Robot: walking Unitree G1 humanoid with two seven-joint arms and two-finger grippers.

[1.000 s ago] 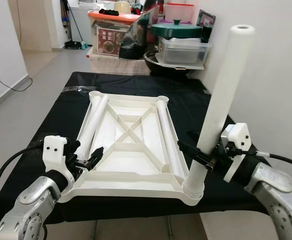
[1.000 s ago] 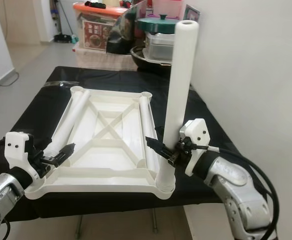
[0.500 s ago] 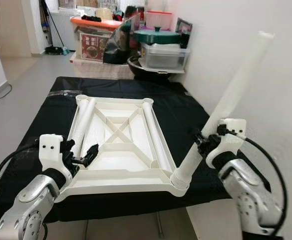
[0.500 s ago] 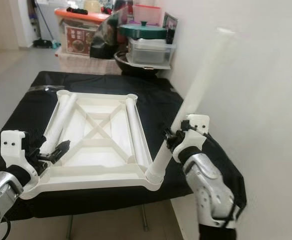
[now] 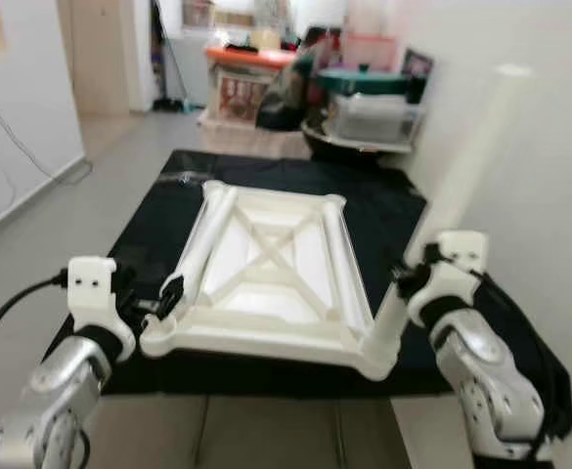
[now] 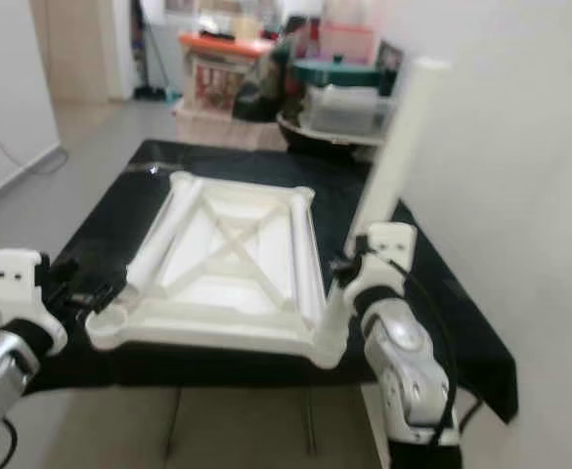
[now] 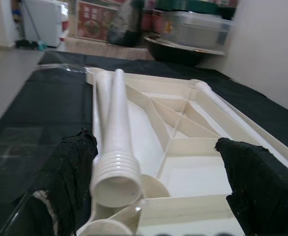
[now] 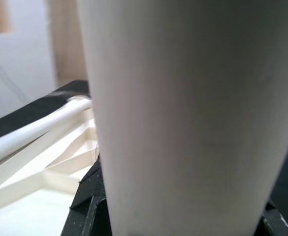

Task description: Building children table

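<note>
— white tabletop (image 5: 271, 283): where?
— lying upside down on the black-draped counter (image 5: 154, 230), ribbed underside facing up, three loose legs (image 7: 115, 142) resting inside along its long sides.
— right end effector (image 5: 410, 277)?
— pinching the standing leg (image 5: 449, 191), tilted, foot sitting in the near right corner socket (image 5: 381, 354).
— left end effector (image 5: 160, 298)?
— spread wide at the near left corner, black fingers (image 7: 70, 172) flanking the threaded end of one loose leg, gripping nothing.
</note>
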